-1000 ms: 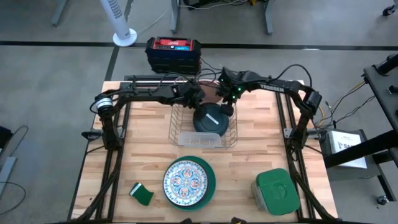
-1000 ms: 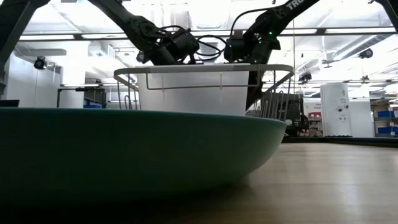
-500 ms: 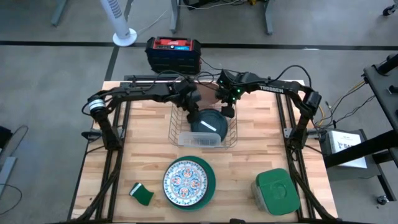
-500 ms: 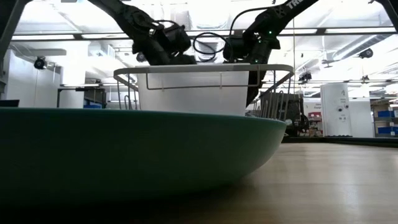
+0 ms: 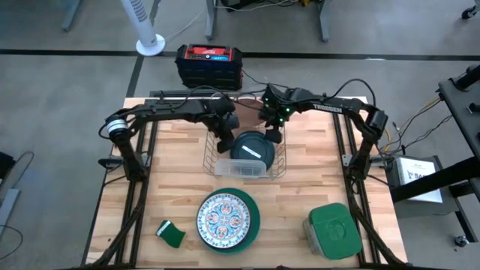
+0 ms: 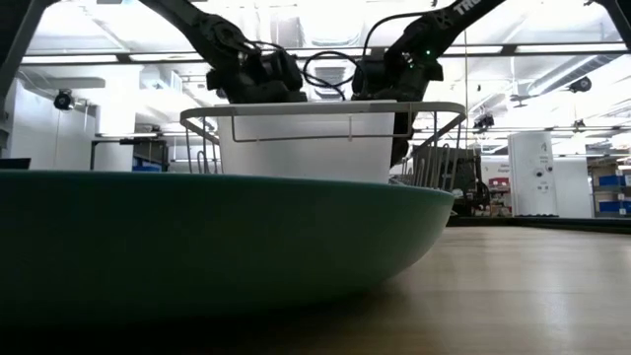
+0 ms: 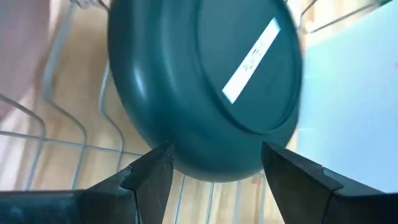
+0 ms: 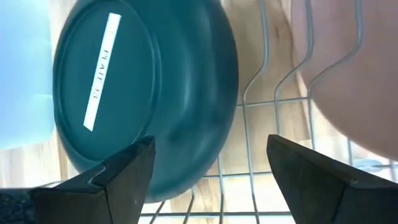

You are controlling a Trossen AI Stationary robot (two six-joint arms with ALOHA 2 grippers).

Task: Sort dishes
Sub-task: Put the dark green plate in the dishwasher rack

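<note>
Rack (image 5: 279, 166) at the table's far middle holds the dark teal plate (image 5: 251, 146), seemingly leaning bottom-up; left gripper (image 5: 223, 139) and right gripper (image 5: 274, 135) flank it, fingers spread, gripping nothing. Withdrawing gently should avoid toppling it.

So our left hand (image 5: 225, 140) has moved over to the rack's (image 5: 279, 166) left edge, while the dark teal plate (image 5: 253, 147) we were tipping now lies flatter inside, label side up.

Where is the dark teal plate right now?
In the high view, the dark teal plate lies bottom-up in the wire rack at the table's far middle, behind the white bin.
</note>
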